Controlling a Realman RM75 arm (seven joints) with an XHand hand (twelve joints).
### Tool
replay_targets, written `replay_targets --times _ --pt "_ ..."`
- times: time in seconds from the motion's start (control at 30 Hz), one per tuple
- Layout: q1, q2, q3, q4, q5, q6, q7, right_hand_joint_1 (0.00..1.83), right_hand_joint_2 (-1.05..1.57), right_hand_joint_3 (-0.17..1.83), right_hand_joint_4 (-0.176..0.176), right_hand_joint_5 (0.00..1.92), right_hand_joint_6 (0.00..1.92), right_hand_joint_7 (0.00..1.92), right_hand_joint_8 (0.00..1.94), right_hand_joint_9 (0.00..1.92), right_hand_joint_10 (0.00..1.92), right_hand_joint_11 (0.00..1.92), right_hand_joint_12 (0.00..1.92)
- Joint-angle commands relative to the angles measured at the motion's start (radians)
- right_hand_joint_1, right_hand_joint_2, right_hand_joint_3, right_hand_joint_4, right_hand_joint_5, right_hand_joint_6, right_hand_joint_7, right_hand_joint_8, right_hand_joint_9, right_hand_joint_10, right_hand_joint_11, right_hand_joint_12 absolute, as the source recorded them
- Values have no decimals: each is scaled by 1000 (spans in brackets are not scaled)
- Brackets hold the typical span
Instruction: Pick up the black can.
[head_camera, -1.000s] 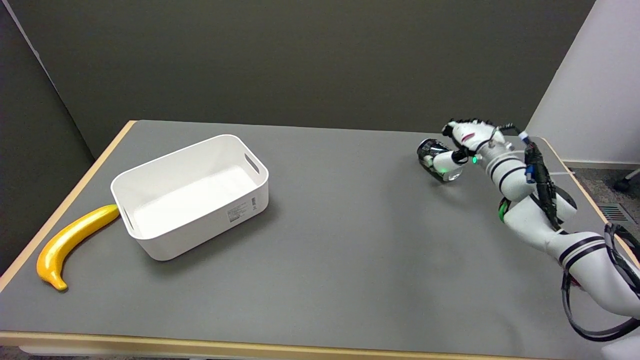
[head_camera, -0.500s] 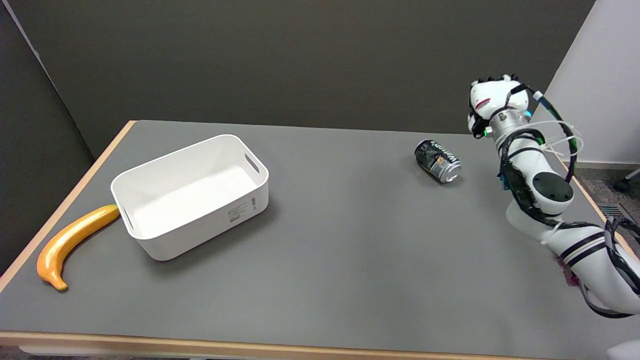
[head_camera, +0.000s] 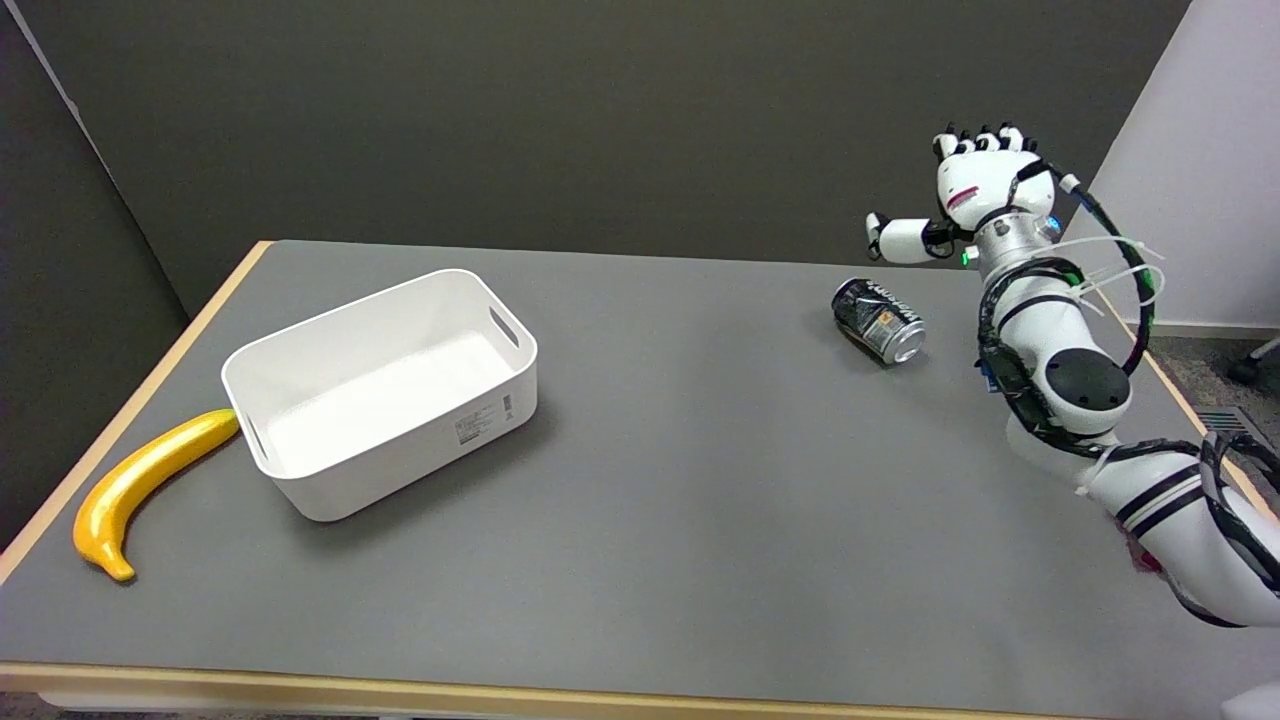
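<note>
My right hand (head_camera: 965, 205) hangs empty, fingers spread, above the grey counter (head_camera: 680, 450); the black metal can (head_camera: 877, 319) lies toppled below-left of it (silver end toward me).

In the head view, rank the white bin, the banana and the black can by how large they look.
1. white bin, clearly the largest.
2. banana, long but thin.
3. black can, the smallest; it lies on its side farther from the camera, which may shrink it somewhat.
</note>
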Motion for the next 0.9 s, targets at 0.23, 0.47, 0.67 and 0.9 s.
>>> replay_targets --times 0.23,0.47,0.67,0.9 --pt "42 -24 -143 -200 178 -67 75 248 639 780 -165 175 422 255 353 133 759 19 1201" --pt "83 -40 -187 -249 198 -60 75 253 638 778 -175 177 431 255 361 126 755 13 1201" --pt "109 -49 -220 -279 198 -54 61 254 639 776 -176 182 440 259 366 125 754 13 1201" --pt "119 -58 -263 -280 248 -46 75 255 639 776 -176 189 448 266 371 125 753 18 1206"
